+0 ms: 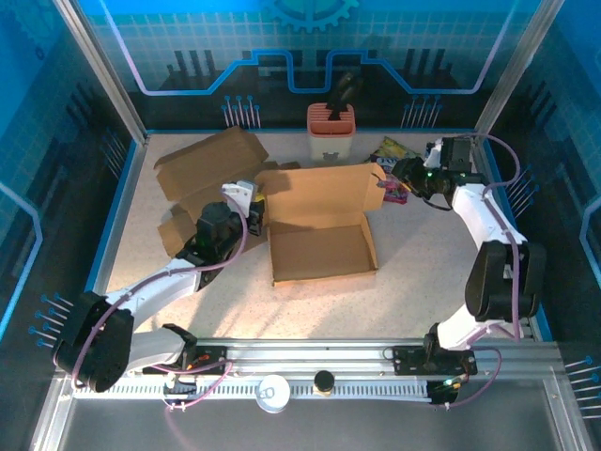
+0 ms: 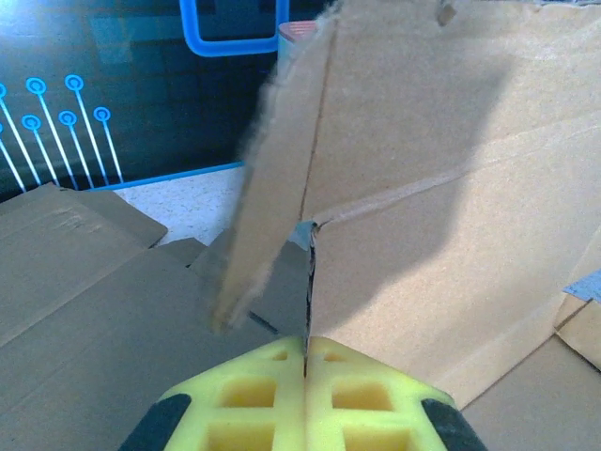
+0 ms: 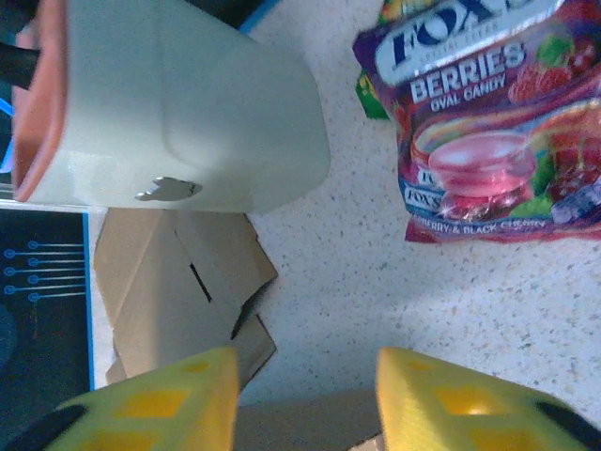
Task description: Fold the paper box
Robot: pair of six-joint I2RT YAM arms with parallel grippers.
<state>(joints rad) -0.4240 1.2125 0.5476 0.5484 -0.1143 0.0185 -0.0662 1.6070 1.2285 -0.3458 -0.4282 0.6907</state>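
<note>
**Paper box half up: left pinching, right loose**

Closest in, a white disc [image 1: 272, 393] and a small black round thing [image 1: 324, 381] sit on the metal rail [image 1: 376, 362] by the arm bases.

Next out is the paper box [image 1: 324, 249], mid surface [image 1: 423, 282]. Its tray lies flat and open with nothing in it, and the lid stands up along the far side. The left end effector [image 2: 305, 348] is clenched on the box's left cardboard edge. In the left wrist view the yellow pads are pressed together with the thin board between them. The top view just puts that arm at the box's left side.

The right end effector [image 3: 305, 362] is by the lid's far right corner. Its fingers are spread apart with nothing pinched, and a strip of cardboard lies below the gap.

Left of the box there's flat cardboard [image 1: 207, 164] lying on the surface.

At the back is a white bin [image 1: 331, 136] with an orange rim. From above, dark things [image 1: 343, 94] stick out of it, and I can't tell what they are. The right wrist view gets the bin side-on, with a silvery mark on its wall.

Right of the bin is a candy bag [image 3: 488, 141]. From above it's a colourful blob, but up close it reads "Berries oval candy".
</note>
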